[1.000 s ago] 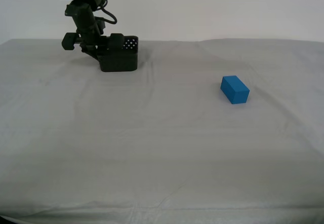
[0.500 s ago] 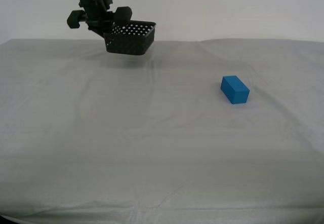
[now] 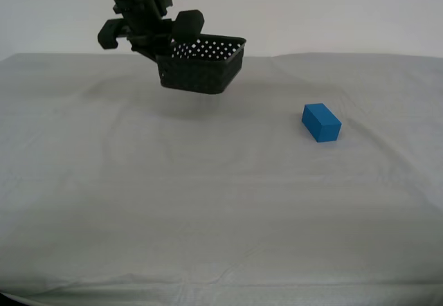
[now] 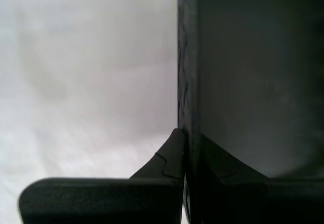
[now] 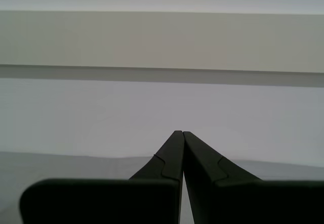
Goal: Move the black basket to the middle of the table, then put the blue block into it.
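A: Basket [image 3: 202, 66]? 
B: Perforated black plastic, tilted, airborne above the wrinkled cloth table [image 3: 208, 202], my second gripper [image 3: 160, 41] pinching its wall.
A: Block [image 3: 321, 122]? 
B: Smooth blue brick, resting well apart. My first gripper [image 5: 181, 135]: fingers pressed together.

The black basket [image 3: 202, 66] hangs in the air above the counter [image 3: 208, 202], clear of the cloth and tilted, its perforated walls of round holes showing and its open top facing partly toward the exterior view's right. The blue block [image 3: 321, 122], a plain bright brick, lies flat on the counter, well apart toward the exterior view's right.
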`<state>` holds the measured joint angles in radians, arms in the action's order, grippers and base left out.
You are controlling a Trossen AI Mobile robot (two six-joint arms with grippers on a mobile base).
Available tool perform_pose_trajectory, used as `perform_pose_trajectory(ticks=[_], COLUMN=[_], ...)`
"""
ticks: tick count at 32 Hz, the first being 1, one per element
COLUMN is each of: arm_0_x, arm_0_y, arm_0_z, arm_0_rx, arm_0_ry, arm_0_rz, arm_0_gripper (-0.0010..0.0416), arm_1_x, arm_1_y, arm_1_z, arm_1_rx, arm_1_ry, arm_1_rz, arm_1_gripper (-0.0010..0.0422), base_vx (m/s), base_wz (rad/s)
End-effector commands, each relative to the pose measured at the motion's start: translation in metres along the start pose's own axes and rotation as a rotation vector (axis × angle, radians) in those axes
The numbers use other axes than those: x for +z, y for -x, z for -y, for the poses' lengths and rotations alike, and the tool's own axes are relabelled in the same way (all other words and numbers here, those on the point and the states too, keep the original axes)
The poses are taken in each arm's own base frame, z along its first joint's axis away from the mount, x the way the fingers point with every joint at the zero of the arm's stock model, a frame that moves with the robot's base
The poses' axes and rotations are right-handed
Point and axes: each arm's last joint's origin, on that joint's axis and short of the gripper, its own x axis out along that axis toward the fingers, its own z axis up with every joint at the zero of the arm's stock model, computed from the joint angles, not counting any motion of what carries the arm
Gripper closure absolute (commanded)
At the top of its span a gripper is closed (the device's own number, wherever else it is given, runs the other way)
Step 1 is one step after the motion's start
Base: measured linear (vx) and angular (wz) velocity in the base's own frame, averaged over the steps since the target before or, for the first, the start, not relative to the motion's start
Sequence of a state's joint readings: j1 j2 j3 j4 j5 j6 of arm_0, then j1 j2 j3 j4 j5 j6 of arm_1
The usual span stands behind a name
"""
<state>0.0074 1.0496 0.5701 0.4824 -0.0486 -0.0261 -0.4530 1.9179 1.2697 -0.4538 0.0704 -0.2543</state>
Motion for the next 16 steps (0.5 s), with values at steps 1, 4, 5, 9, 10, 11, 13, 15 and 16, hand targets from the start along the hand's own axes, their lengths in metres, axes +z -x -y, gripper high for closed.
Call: perform_pose_trajectory(ticks=[1,4,5,9,10,11,13,15,16], arm_0_x=[0.0,0.0,0.0,0.0,0.0,0.0,0.0,0.0,0.0], arm_0_y=[0.0,0.0,0.0,0.0,0.0,0.0,0.0,0.0,0.0], arm_0_z=[0.0,0.0,0.0,0.0,0.0,0.0,0.0,0.0,0.0], arm_0_rx=[0.003,0.003,0.003,0.003,0.003,0.003,0.003,0.003,0.003], arm_0_ry=[0.0,0.0,0.0,0.0,0.0,0.0,0.0,0.0,0.0], arm_0_rz=[0.003,0.003,0.003,0.002,0.002,0.002,0.002,0.002,0.002], arm_0_gripper=[0.0405,0.0406,0.0406,0.0405,0.0405,0.0406,0.0405,0.0405,0.0406], arm_1_x=[-0.029,-0.056,-0.061,-0.069,-0.069,-0.068,-0.068,-0.068,-0.068], arm_1_y=[-0.013,-0.026,-0.028,-0.033,-0.032,-0.032,-0.032,-0.032,-0.032], arm_1_z=[0.009,0.021,0.024,0.029,0.029,0.029,0.03,0.03,0.03], arm_1_rx=[-0.023,-0.066,-0.073,-0.092,-0.093,-0.094,-0.093,-0.092,-0.087], arm_1_ry=[0.018,0.031,0.036,0.057,0.056,0.056,0.056,0.055,0.055], arm_1_rz=[-0.035,-0.054,-0.048,-0.031,-0.027,-0.026,-0.024,-0.023,-0.021], arm_1_gripper=[0.0413,0.0412,0.0412,0.0412,0.0412,0.0412,0.0412,0.0411,0.0406], base_vx=[0.0,0.0,0.0,0.0,0.0,0.0,0.0,0.0,0.0], base_wz=[0.0,0.0,0.0,0.0,0.0,0.0,0.0,0.0,0.0])
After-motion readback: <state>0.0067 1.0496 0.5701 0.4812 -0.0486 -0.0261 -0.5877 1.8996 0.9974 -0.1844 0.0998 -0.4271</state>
